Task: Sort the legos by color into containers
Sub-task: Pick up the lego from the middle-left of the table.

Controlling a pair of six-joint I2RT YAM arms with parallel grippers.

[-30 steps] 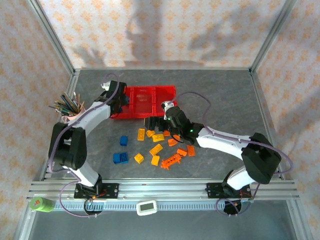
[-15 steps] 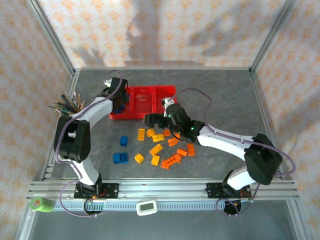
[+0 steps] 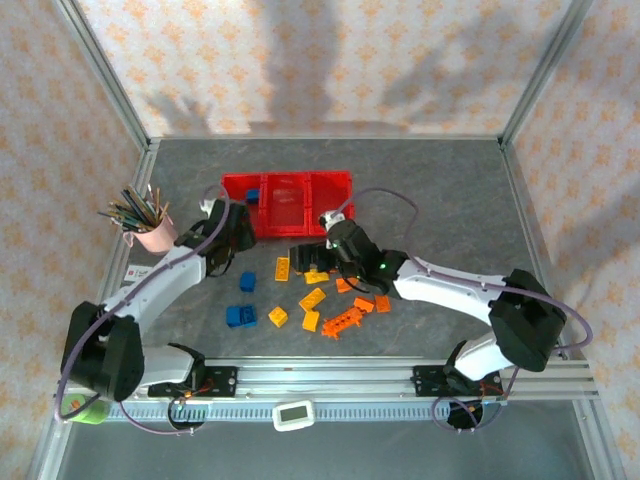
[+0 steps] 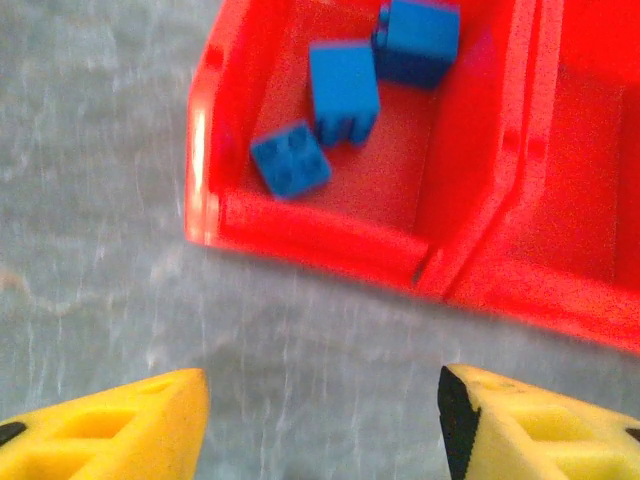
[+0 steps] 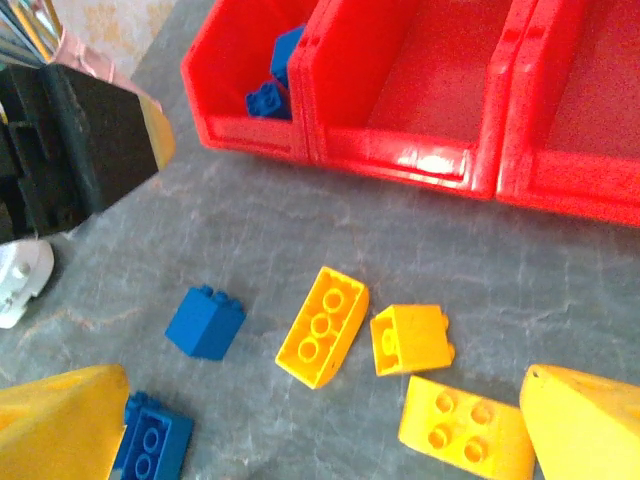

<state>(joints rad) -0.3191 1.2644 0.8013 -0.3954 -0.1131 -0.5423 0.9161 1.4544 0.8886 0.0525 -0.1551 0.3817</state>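
White arms (image 3: 440, 285), black joints (image 3: 522, 322), purple cables (image 3: 395, 194) — yellow fingers (image 4: 110, 430) (blocky, recessed).

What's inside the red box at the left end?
Three blue legos lie inside the left red bin. Its far end is cut off in the left wrist view, so more could hide there.

We view the whole table (image 3: 450, 190) from above, behind the arm bases (image 3: 190, 380). Each wrist camera looks down at close range; both share the containers (image 4: 300, 235) and their blue legos (image 4: 343, 90).
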